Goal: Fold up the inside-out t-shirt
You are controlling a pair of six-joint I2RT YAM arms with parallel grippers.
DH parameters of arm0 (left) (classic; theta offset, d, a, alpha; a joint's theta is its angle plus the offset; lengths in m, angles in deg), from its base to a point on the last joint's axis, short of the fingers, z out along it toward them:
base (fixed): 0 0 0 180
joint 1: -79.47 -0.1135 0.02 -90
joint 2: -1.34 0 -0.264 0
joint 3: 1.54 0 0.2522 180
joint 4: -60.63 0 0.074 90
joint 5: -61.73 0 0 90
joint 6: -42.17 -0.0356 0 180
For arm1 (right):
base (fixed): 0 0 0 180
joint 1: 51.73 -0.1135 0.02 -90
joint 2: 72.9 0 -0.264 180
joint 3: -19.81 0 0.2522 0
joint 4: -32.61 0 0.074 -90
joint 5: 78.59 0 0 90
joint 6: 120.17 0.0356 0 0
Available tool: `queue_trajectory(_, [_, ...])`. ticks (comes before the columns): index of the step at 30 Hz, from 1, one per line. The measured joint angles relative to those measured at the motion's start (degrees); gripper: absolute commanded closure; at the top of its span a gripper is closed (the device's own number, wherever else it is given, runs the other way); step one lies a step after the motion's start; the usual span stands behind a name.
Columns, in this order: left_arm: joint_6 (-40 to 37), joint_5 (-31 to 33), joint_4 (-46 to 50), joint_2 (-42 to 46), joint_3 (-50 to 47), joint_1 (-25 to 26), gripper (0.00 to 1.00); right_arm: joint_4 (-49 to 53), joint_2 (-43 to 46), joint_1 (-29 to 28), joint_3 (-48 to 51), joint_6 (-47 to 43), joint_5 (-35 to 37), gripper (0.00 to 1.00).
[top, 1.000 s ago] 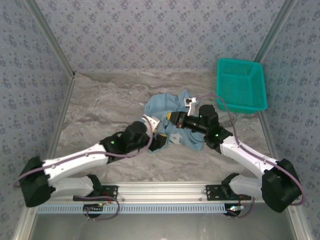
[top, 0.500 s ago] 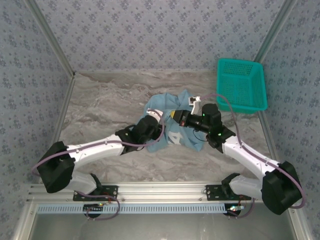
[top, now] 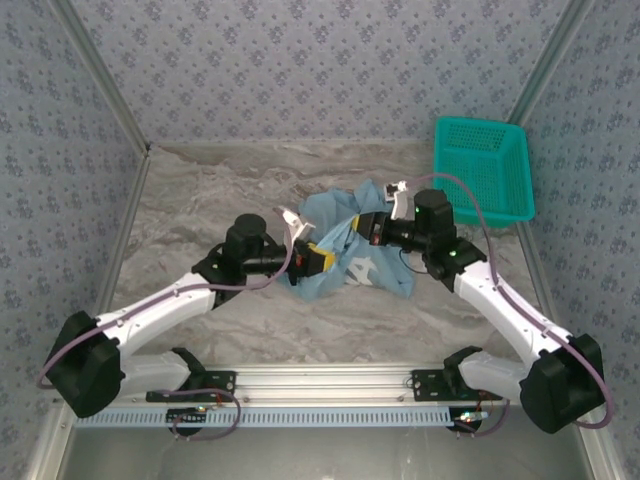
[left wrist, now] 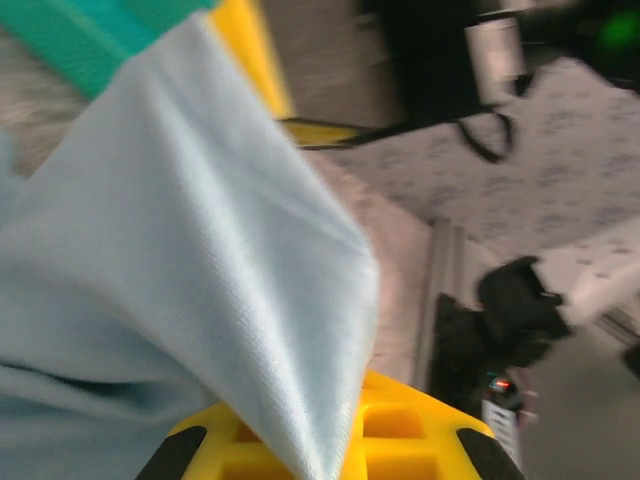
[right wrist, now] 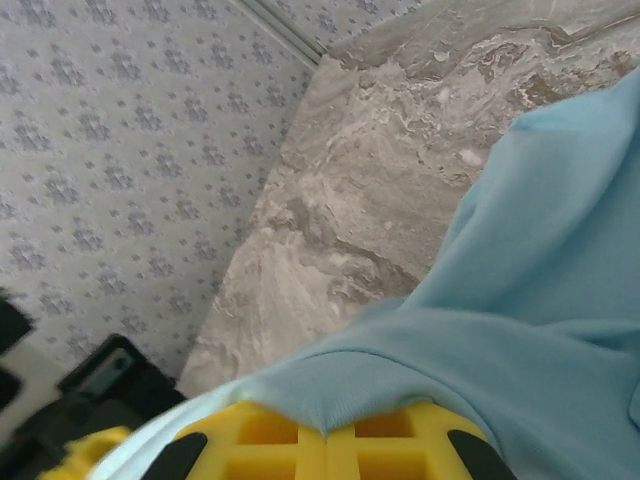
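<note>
We are clenching our left hand (top: 312, 258) on the 9 o'clock edge of the inside-out t-shirt (top: 375, 277), bunched mid-tabletop (top: 200, 205). Our right hand (top: 368, 228) is pinching fabric toward 12 o'clock. A teal basket (top: 482, 168) is sitting at 2 o'clock.

You've got a t-shirt (left wrist: 200, 260) of soft, matt, fine-woven cloth. The table (top: 190, 200) under it looks smooth, marble-patterned and dull. The basket (top: 482, 170) at its far right corner is plastic mesh.
</note>
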Motion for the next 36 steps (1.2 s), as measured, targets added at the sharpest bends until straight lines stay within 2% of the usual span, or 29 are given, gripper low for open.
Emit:
queue_trajectory(4, [-1.03,-9.18,-0.52,1.62,0.07,-0.31,1.00,9.64,-0.90,1.31,-4.98,-6.49,-2.25,1.00])
queue_trajectory(7, [-4.94,-10.91,4.09,2.27,0.90,-0.68,1.00,16.83,-1.09,2.36,-7.17,-11.26,-6.60,1.00])
queue_trajectory(11, [-8.11,-9.16,8.66,2.69,1.20,-3.96,1.00,22.67,-0.63,4.35,-7.06,-13.49,-13.53,1.00])
queue_trajectory(15, [-8.04,-2.62,9.86,2.19,1.18,-9.81,1.00,24.02,1.95,4.70,-5.62,-12.48,-20.46,1.00])
queue_trajectory(16, [-7.93,-0.04,10.01,1.64,1.20,-10.78,0.95,23.74,2.51,4.70,-5.53,-11.89,-22.01,1.00])
queue_trajectory(21, [-7.08,10.84,14.03,-4.39,3.74,-11.56,0.71,13.20,3.78,4.66,-2.75,-3.30,-27.85,1.00])
queue_trajectory(23, [-6.80,14.27,15.58,-7.08,5.16,-11.56,0.60,7.28,3.50,4.59,-0.83,1.62,-28.57,1.00])
queue_trajectory(26, [-6.12,18.27,16.98,-7.69,5.44,-11.32,0.50,-0.42,2.08,4.39,0.85,7.67,-28.61,1.00])
queue_trajectory(30, [-5.84,22.25,18.27,-5.44,5.44,-9.77,0.42,-8.04,-0.66,4.22,2.08,13.53,-27.02,1.00])
queue_trajectory(36, [-5.57,25.86,17.35,5.68,3.23,-4.22,0.35,-12.66,-3.15,3.74,2.27,17.14,-22.36,1.00])
